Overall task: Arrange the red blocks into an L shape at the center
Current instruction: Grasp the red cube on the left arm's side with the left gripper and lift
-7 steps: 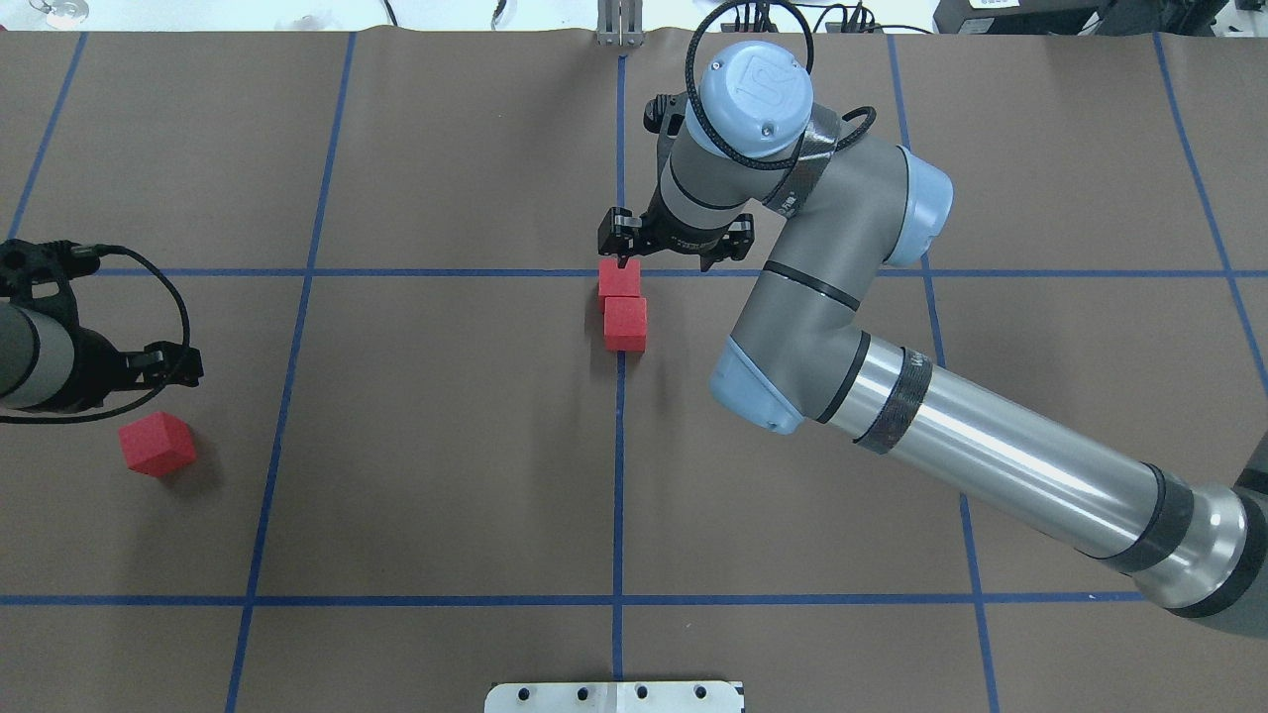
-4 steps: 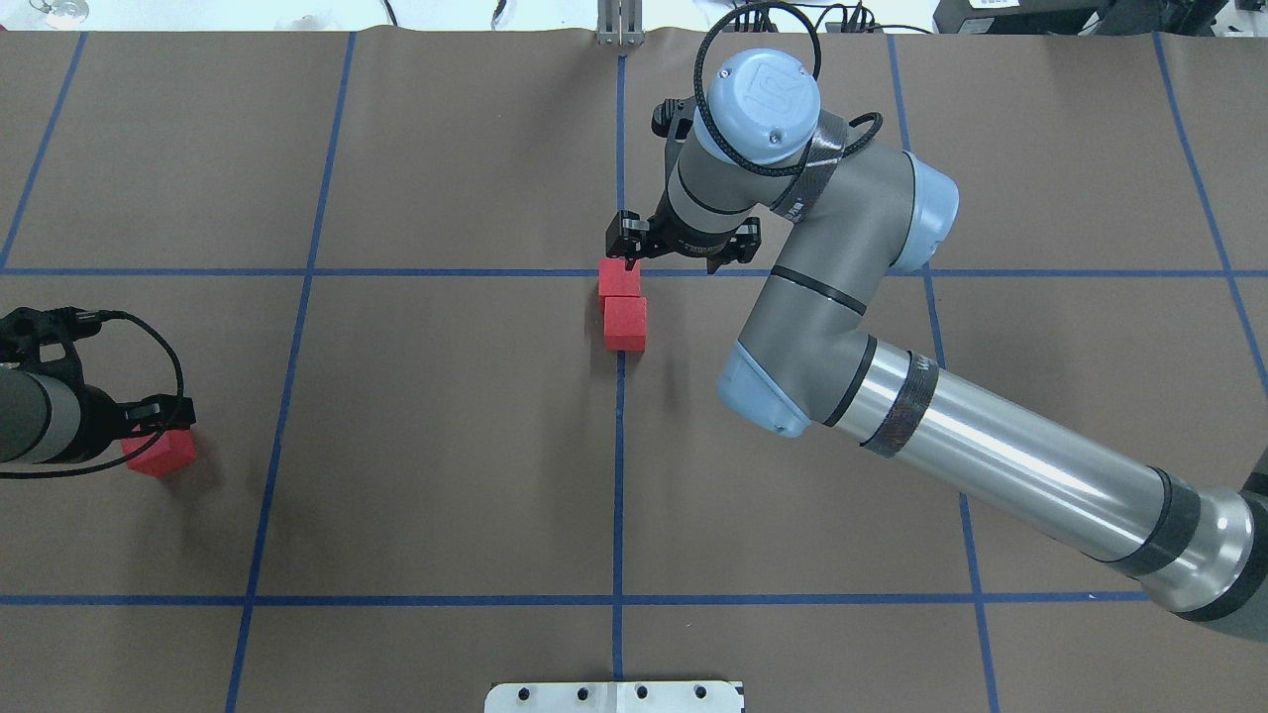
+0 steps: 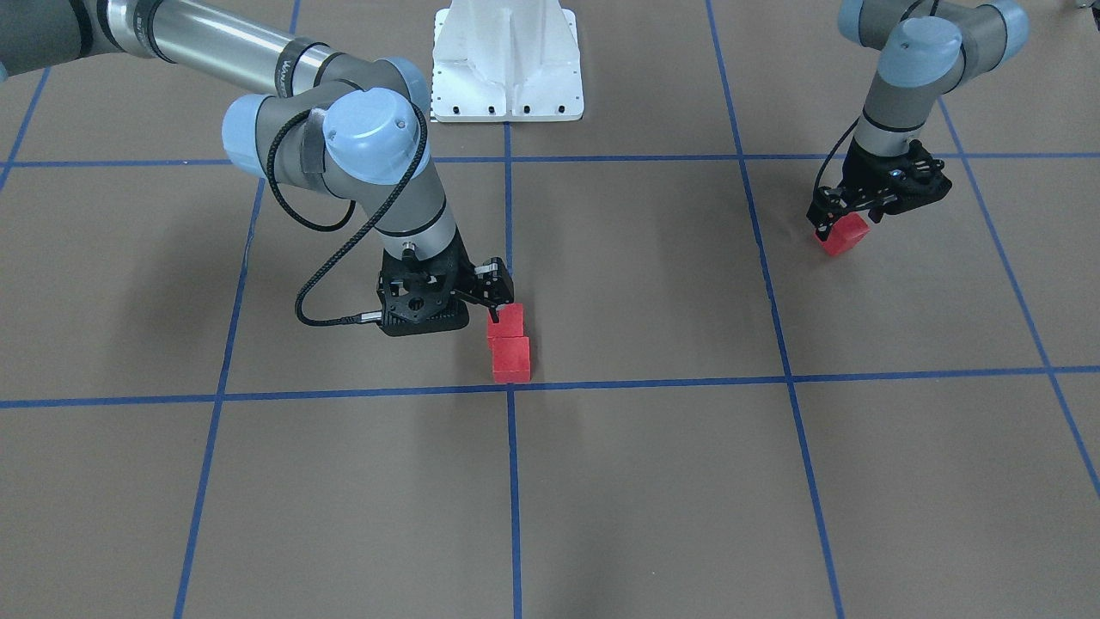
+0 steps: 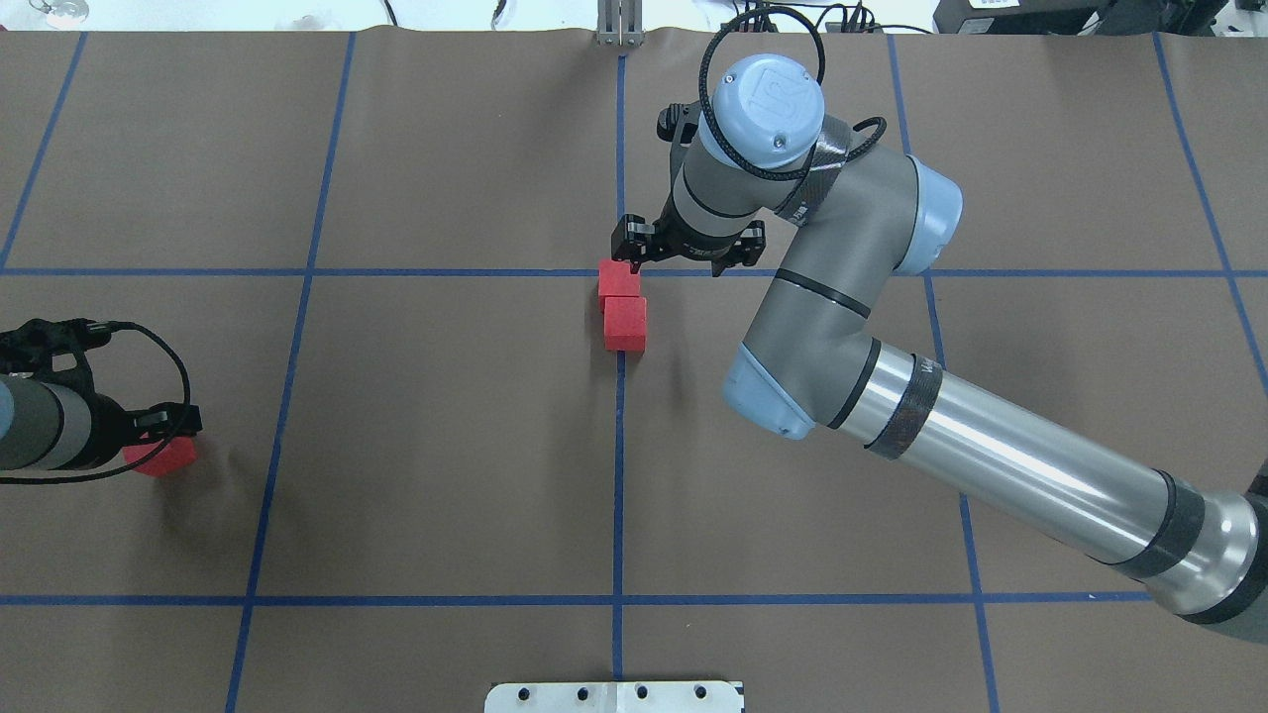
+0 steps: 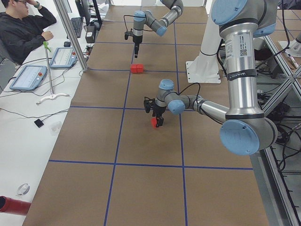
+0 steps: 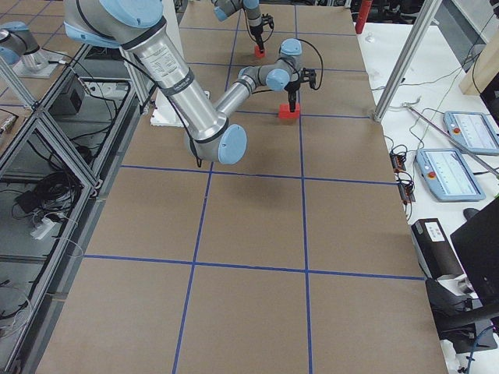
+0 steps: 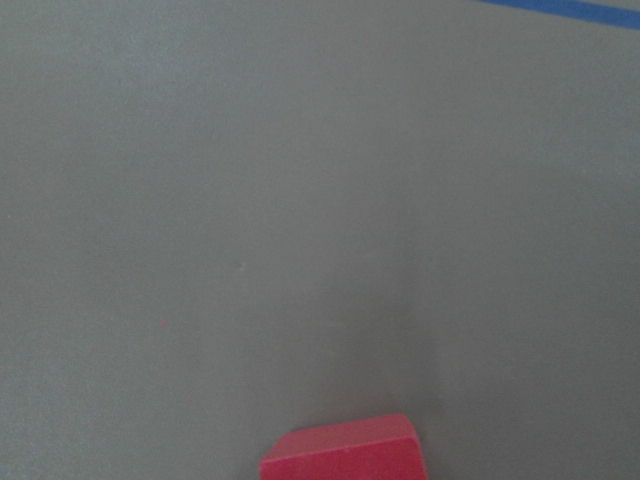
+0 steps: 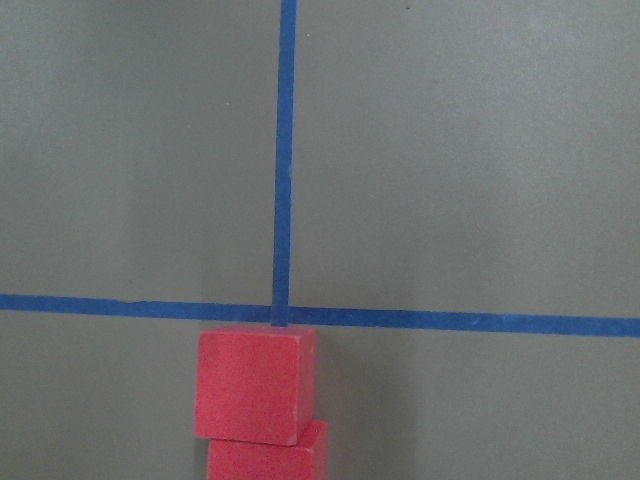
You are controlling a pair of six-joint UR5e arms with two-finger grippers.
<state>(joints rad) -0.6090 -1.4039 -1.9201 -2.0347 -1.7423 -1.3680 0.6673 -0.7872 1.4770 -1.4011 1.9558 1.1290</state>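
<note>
I see two red blocks point(image 4: 625, 325) touching on the brown gridded surface point(image 4: 446, 446), by the center point(image 4: 621, 272). My right gripper point(image 4: 682, 257) gapes wide, one fingertip well above the touching blocks. My left gripper point(image 4: 163, 436) straddles the third block point(image 4: 168, 458) far left, but I cannot tell its grip.

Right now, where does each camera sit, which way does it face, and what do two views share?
Overhead exterior: behind the robot, looking forward and down; left arm, right arm.
Exterior front-facing: across the table, facing the robot; both arms, base.
Exterior left: table's left end; left arm near.
Exterior right: table's right end; right arm near.
Left wrist-mounted: down at lone red block; no body.
Right wrist-mounted: down at two touching red blocks, center; no body.
Shared: overhead and front-facing both show all three blocks.
</note>
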